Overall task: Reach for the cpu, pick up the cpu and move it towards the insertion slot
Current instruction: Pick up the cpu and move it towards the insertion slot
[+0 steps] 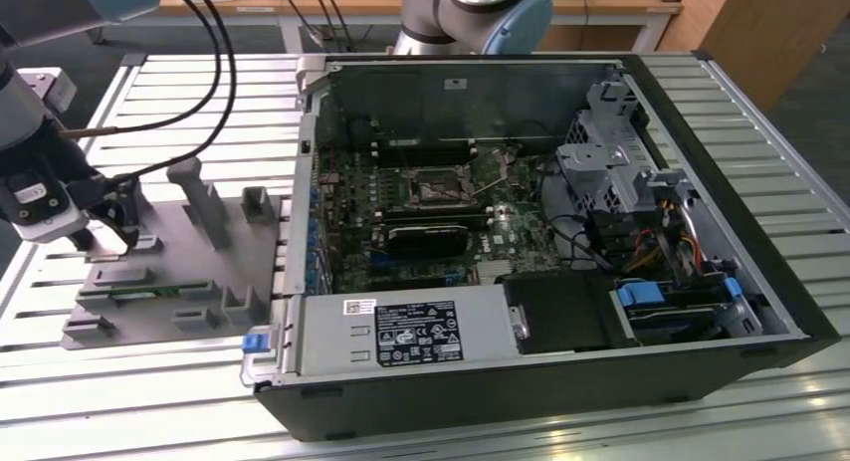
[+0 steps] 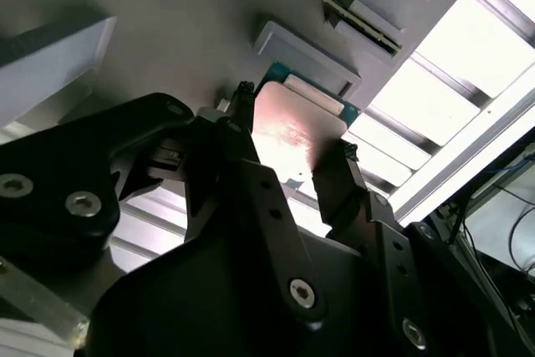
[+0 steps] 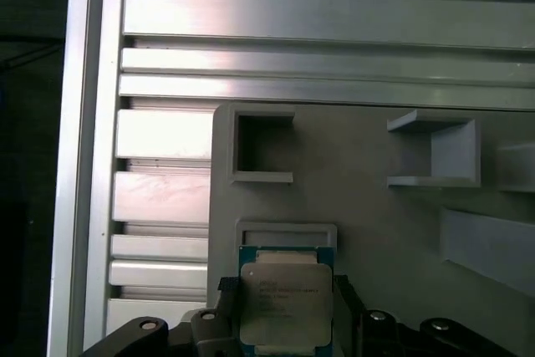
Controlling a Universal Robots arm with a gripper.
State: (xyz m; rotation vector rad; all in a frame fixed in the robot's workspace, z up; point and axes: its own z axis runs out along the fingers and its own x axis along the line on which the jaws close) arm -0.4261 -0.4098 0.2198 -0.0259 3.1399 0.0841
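At the exterior view's left, over the grey fixture plate (image 1: 173,282), I log the gripper (image 1: 113,232) narrowed to the cpu's (image 3: 286,303) width, with the fingertips (image 2: 334,177) touching opposite edges. The cpu lies flat between them, well apart from the insertion slot (image 1: 436,187).

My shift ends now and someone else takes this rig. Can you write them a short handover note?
Pincer: appears shut on the cpu, gripping it by two opposite edges.
Cpu: just above the grey fixture, at the exterior view's left, outside the case.
Slot: on the board inside the open case, well away from the pincer.
Done: the reach and, it seems, the grasp.
Left: the cpu is not yet carried to the slot.
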